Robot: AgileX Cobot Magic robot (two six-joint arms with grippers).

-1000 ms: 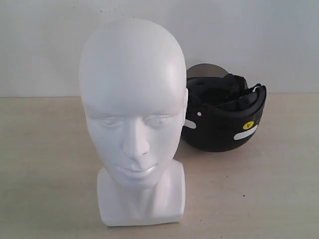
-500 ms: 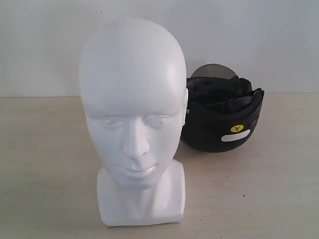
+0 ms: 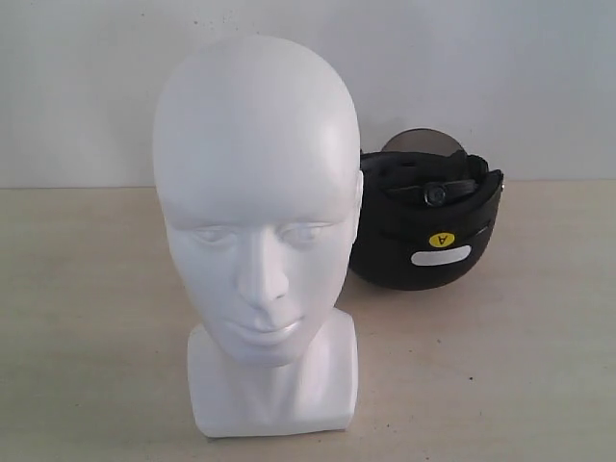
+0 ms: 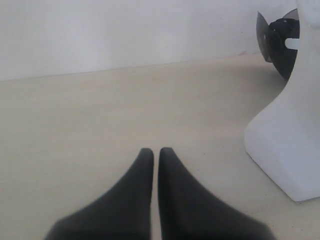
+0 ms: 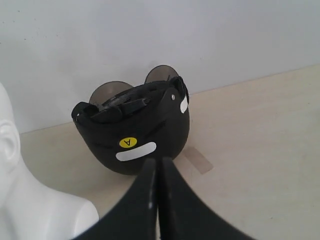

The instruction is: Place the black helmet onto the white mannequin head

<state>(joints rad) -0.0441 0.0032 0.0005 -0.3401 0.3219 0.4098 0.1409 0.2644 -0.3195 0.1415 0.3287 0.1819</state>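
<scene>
Glossy white mannequin head (image 3: pixel 255 192), matte black helmet (image 3: pixel 399 252)

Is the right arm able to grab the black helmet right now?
Probably yes. The black helmet sits right in front of the right end effector with nothing between them; the white mannequin head stands off to one side. The end effector is shut and must open first.

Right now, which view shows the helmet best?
The right wrist view: the helmet sits near and almost whole, opening upward, visor and stickers plain. In the exterior view the head hides part of it. The left wrist view catches only a sliver behind the head.
</scene>
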